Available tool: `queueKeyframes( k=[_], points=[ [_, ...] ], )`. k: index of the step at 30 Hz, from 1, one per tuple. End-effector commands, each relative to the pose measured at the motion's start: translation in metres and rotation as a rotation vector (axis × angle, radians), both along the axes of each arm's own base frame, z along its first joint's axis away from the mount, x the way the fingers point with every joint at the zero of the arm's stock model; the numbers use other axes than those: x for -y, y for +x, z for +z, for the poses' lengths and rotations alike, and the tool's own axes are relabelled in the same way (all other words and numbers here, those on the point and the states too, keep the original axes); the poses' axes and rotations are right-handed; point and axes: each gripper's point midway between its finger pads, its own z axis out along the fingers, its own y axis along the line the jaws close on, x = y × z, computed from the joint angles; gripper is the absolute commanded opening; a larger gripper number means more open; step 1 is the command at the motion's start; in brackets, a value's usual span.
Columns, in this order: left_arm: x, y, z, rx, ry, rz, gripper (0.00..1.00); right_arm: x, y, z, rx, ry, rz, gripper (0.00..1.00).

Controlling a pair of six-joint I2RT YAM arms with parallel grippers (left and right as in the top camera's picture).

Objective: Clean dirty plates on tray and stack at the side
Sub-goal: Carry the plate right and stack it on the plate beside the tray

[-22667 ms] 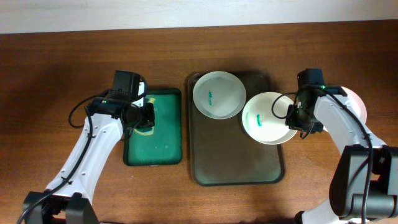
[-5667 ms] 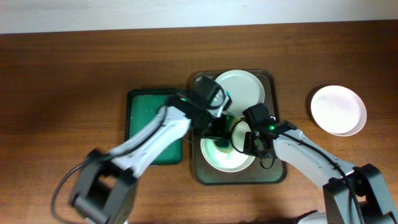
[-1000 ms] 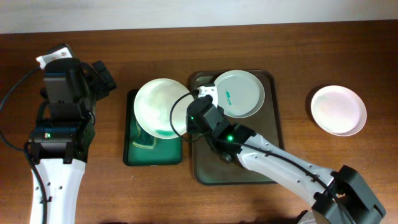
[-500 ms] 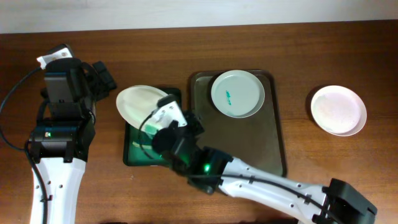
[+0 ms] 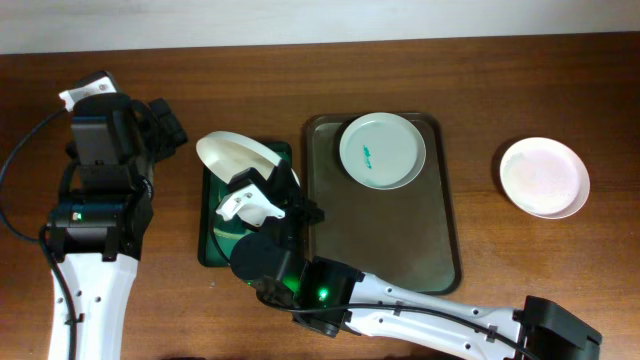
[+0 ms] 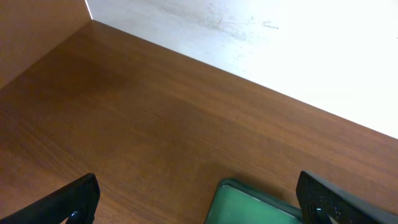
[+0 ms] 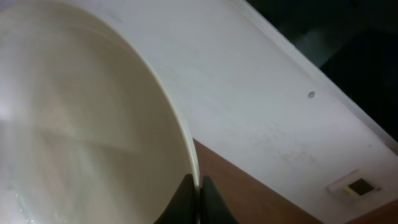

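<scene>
Plates, three: smeared plate (image 5: 381,151) on the tray (image 5: 400,250); clean plate (image 5: 544,177) on the counter (image 5: 500,80), right of it; third plate (image 5: 232,155) tilted over a green tray (image 5: 207,250), rim pinched in the right claw (image 7: 198,200). Left claw (image 6: 198,199) wide, holding nothing.

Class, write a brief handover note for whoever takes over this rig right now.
Left gripper: open, empty, over the table left of the green tray.
Right gripper: shut on the rim of the held plate, tilted above the green tray.
Dark tray: smeared plate at its far end, teal mark in the middle.
Third plate: on the table right of the dark tray, looks clean.
Done: third plate apparently cleaned and set aside.
Left: finish the held plate, clean the smeared plate, stack both on the third plate.
</scene>
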Motion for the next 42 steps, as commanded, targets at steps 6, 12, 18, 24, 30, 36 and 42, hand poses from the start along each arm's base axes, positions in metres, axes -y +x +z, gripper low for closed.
queueKeyframes(
  k=[6, 12, 18, 24, 30, 36, 42],
  points=[
    [-0.001, 0.000, 0.004, 0.010, -0.008, 0.008, 0.99, 0.001, 0.028, -0.056, -0.287, 0.381, 0.066, 0.04],
    [-0.001, 0.000, 0.004, 0.010, -0.008, 0.008, 0.99, -0.027, 0.023, -0.099, -0.786, 0.716, 0.332, 0.04],
    [-0.001, 0.000, 0.004, 0.010, -0.008, 0.008, 0.99, 0.047, 0.057, -0.115, -0.889, 0.849, 0.108, 0.04],
    [-0.001, 0.000, 0.004, 0.010, -0.008, 0.008, 0.99, 0.184, 0.095, -0.094, -0.816, 1.015, -0.152, 0.04],
    [-0.001, 0.000, 0.004, 0.010, -0.008, 0.008, 0.99, 0.402, 0.069, -0.124, -0.713, 1.209, -0.735, 0.04],
    [-0.001, 0.000, 0.004, 0.010, -0.008, 0.008, 0.99, 0.545, -0.022, -0.140, -0.537, 1.378, -1.193, 0.04],
    [-0.001, 0.000, 0.004, 0.010, -0.008, 0.008, 0.99, 0.575, -0.053, -0.150, -0.503, 1.383, -1.337, 0.04]
  ],
)
